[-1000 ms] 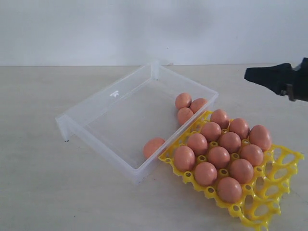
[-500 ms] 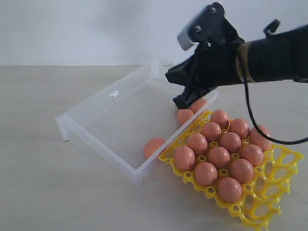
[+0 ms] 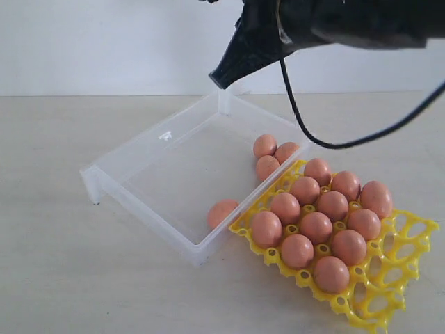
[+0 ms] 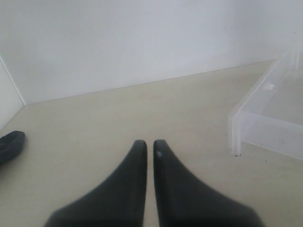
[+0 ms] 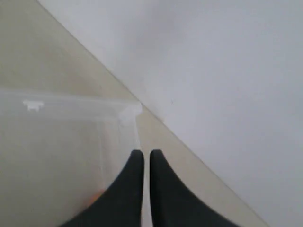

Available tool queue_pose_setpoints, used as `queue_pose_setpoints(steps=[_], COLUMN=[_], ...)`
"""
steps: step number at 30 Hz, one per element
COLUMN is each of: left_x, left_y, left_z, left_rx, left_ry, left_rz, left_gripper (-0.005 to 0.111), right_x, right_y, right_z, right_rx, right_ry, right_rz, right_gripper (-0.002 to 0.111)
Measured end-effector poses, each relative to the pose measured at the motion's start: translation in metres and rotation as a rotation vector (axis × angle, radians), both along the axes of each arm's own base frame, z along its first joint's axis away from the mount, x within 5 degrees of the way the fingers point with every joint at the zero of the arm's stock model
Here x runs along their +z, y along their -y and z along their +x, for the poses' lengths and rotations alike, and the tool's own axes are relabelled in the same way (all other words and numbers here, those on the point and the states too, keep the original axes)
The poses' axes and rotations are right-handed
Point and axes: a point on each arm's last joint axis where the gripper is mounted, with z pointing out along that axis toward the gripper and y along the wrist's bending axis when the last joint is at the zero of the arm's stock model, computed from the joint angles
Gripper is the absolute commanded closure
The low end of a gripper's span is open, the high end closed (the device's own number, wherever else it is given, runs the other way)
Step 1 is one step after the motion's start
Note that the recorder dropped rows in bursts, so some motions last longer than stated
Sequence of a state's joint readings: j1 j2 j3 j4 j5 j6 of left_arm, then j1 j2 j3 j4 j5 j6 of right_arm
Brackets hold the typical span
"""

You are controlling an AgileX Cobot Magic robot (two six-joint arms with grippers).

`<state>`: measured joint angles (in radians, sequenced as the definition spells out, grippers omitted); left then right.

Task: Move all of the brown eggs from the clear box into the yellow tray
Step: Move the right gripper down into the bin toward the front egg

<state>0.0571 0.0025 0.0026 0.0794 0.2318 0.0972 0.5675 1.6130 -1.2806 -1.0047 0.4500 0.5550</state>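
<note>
The clear box lies mid-table with three brown eggs clustered in its right corner and one more egg against its near wall. Touching the box on the right, the yellow tray holds several brown eggs. My right gripper hangs high above the box's far corner, shut and empty; its wrist view shows the shut tips over the box. My left gripper is shut and empty over bare table, to one side of a corner of the box.
A white wall stands behind the beige table. The right arm's black cable loops down over the box's far right side. A dark rounded object lies at the edge of the left wrist view.
My right arm swept in from the right edge, passed low over the box's right corner, then rose toward the top of the view. The eggs have not moved.
</note>
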Motion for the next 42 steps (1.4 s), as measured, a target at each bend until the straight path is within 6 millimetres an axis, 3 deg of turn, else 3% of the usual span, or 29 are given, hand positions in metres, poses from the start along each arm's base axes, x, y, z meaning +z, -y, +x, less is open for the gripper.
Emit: queue_pose_setpoints(steps=[4,9,13,26,29,34,42], left_x=[0.0,0.0,0.0,0.0,0.0,0.0,0.0], left_y=[0.0,0.0,0.0,0.0,0.0,0.0,0.0], left_z=[0.0,0.0,0.0,0.0,0.0,0.0,0.0], left_rx=[0.0,0.0,0.0,0.0,0.0,0.0,0.0], left_ry=[0.0,0.0,0.0,0.0,0.0,0.0,0.0], left_rz=[0.0,0.0,0.0,0.0,0.0,0.0,0.0], left_gripper=[0.103,0.103,0.103,0.103,0.103,0.103,0.103], right_x=[0.003,-0.019,-0.04,-0.102,-0.109,-0.109,-0.111], right_y=[-0.005,-0.026,-0.044,-0.074,-0.081,-0.088,-0.084], right_z=[0.018,0.044,0.057,0.06,0.057,0.053,0.056], right_rx=[-0.072,-0.137,-0.119,-0.082,-0.054,0.028,-0.141], right_ry=[-0.227,-0.518,-0.656,-0.934,-0.991,-1.029,-1.022], right_rz=[-0.161,-0.214,-0.172,-0.009,0.038,0.067,0.122], right_gripper=[0.108,0.108,0.108,0.108,0.096,0.054,0.054])
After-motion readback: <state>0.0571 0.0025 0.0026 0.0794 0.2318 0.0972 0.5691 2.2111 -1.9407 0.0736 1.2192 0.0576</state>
